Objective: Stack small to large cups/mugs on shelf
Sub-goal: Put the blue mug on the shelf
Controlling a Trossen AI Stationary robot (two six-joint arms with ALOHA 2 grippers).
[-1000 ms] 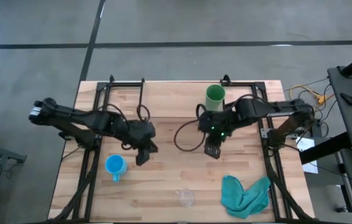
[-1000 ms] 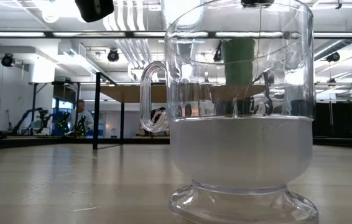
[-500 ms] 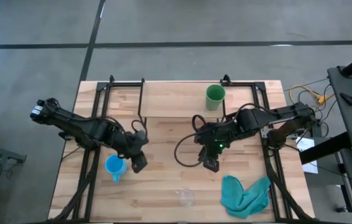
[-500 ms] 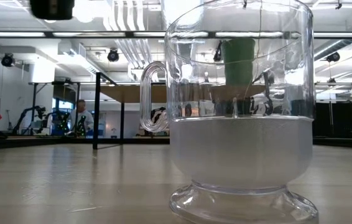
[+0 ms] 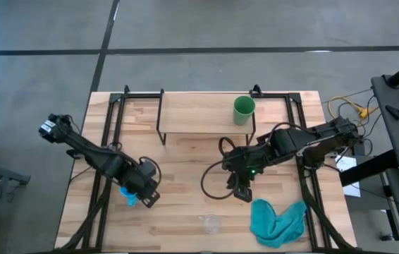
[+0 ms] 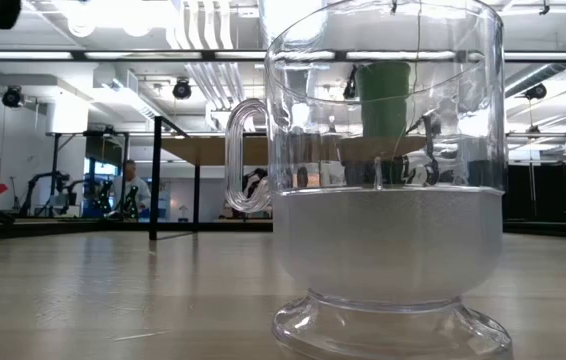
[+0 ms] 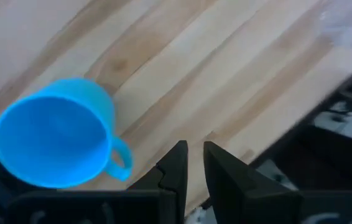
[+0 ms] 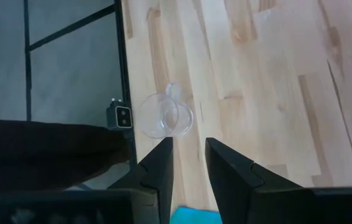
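Observation:
The green cup [image 5: 243,109] stands upright on the shelf [image 5: 192,113] at the table's far side. The blue mug [image 7: 55,140] stands upright on the table near the left edge, its handle [image 7: 123,163] toward my left gripper [image 7: 195,155]. That gripper hovers just right of the mug [image 5: 127,194], fingers a narrow gap apart. The clear glass cup [image 5: 211,224] stands near the table's near edge and fills the low view [image 6: 383,200]. My right gripper [image 5: 244,192] hovers above the table, far-right of the glass [image 8: 166,116], slightly open.
A teal cloth [image 5: 277,220] lies crumpled on the table's near right part, just beside my right gripper. Black frame rails [image 5: 104,169] run along both table sides. Bare wood lies between the shelf and the glass cup.
My left gripper has moved toward the table's near-left, down to the blue mug's side. My right gripper has moved from beside the shelf toward the near edge, closer to the glass cup and the cloth. The cups have stayed in place.

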